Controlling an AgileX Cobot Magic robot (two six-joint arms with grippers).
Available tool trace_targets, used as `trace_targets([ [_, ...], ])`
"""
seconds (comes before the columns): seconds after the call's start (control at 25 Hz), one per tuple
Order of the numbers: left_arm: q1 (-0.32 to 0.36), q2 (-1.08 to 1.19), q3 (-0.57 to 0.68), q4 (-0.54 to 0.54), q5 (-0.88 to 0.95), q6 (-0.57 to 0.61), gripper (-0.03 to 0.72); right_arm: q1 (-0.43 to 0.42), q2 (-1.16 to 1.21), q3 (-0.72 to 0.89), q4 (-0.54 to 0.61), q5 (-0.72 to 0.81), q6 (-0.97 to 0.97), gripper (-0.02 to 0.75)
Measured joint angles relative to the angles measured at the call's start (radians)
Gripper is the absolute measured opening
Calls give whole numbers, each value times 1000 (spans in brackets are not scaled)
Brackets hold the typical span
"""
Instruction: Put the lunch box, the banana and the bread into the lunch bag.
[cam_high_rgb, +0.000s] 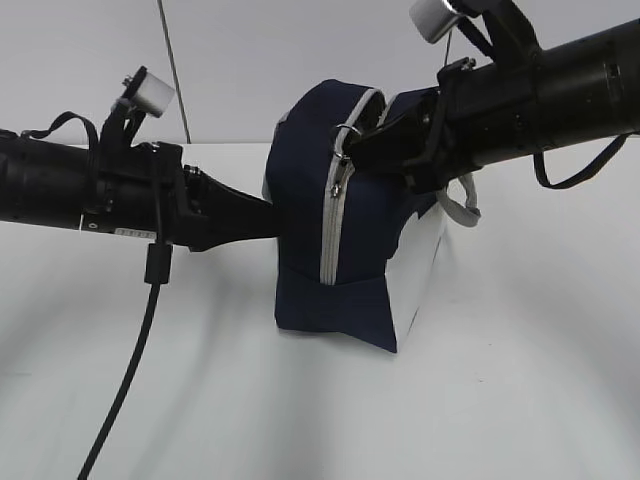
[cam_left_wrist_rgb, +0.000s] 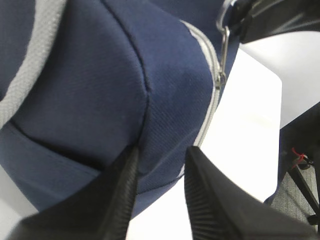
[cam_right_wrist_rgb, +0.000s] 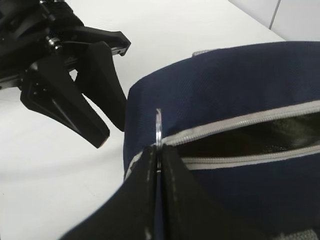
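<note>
One lunch bag (cam_high_rgb: 350, 240) stands on the surface (cam_high_rgb: 520, 380); the right end effector (cam_right_wrist_rgb: 159, 155) pinches its one zip ring (cam_right_wrist_rgb: 158, 127), and the left end effector (cam_left_wrist_rgb: 160, 165) is spread against its side.

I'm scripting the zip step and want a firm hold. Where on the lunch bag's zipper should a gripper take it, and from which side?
Best at the metal ring zip pull, near the top of the lunch bag, approached from the bag's right. The thin ring stands edge-on, so closed fingers pinch its flat faces. The right gripper already clamps it like that, while the left gripper braces the bag's opposite end.
</note>
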Motion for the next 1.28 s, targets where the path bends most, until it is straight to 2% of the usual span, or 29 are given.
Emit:
trace_targets([
  [0.2, 0, 2, 6, 4, 0, 28, 263, 0, 0, 0, 2, 0, 2, 0],
  [0.44, 0, 38, 6, -57, 0, 43, 395, 0, 0, 0, 2, 16, 2, 0],
  [0.76, 0, 75, 6, -164, 51, 85, 412, 0, 0, 0, 2, 16, 2, 0],
  [1.04, -37, 75, 6, -164, 45, 87, 321, 0, 0, 0, 4, 16, 2, 0],
  [1.28, -59, 75, 6, -164, 13, 110, 115, 0, 0, 0, 4, 16, 2, 0],
])
